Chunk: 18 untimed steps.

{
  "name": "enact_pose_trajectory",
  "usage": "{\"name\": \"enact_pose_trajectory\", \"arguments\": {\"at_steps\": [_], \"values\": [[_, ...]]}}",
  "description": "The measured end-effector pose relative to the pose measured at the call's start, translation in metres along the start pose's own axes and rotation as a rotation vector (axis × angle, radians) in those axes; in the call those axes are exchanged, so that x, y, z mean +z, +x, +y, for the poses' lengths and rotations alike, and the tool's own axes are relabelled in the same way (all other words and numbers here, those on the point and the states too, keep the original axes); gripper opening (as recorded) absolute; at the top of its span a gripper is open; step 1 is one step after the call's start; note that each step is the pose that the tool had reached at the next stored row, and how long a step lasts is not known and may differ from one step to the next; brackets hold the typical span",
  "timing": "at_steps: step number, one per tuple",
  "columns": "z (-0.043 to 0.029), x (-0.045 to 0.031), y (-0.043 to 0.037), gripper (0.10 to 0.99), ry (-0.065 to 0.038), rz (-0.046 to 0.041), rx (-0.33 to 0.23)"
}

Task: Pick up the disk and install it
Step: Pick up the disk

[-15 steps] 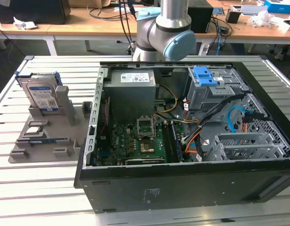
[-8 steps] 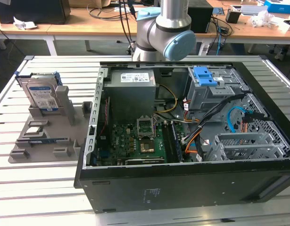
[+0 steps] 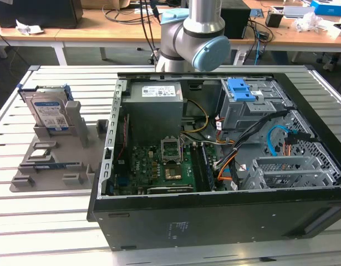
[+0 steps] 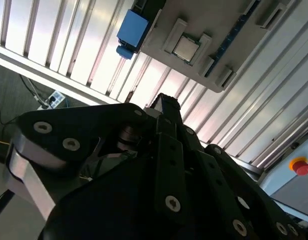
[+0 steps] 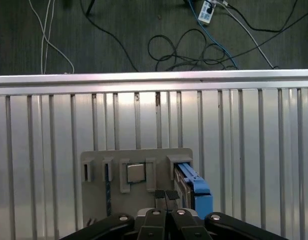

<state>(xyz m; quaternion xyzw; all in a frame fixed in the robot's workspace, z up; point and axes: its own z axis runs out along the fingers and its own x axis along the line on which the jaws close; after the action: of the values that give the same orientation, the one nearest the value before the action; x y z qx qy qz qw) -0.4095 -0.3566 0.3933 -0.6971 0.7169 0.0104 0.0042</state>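
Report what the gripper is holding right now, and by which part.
Nothing is held. The gripper is shut with nothing between its fingertips. The disk stands upright in the grey holder on the table, apart from the gripper.

Silver-grey arm (image 3: pixel 203 12) with pale blue joint caps (image 3: pixel 214 52); black gripper (image 5: pixel 166 194) linkages studded with silver screws (image 4: pixel 173 202)

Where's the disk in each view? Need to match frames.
Exterior view: disk stands upright in the grey holder, exterior view's left.
Second wrist view: blue-railed disk at the holder's end.
First wrist view: disk edge-on at the holder's end.
Shared landmark: the grey holder.
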Motion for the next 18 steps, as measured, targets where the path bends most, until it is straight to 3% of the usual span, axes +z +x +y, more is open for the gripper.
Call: {"name": "enact_pose_trajectory", "arguments": {"at_steps": [2,3,5,8,10,13,18], "values": [[0.0000,0.0000,0.0000,0.169,0.000,0.0000,-0.001],[0.0000,0.0000,0.0000,0.294,0.000,0.0000,-0.002],[0.0000,0.0000,0.0000,0.416,0.000,0.0000,-0.004],[0.0000,0.0000,0.0000,0.475,0.000,0.0000,-0.006],[0.0000,0.0000,0.0000,0.600,0.000,0.0000,-0.007],[-0.0008,0.0000,-0.0005,0.600,0.000,0.0001,-0.008],[-0.0086,0.0001,-0.0073,0.600,0.000,0.0003,-0.008]]}}
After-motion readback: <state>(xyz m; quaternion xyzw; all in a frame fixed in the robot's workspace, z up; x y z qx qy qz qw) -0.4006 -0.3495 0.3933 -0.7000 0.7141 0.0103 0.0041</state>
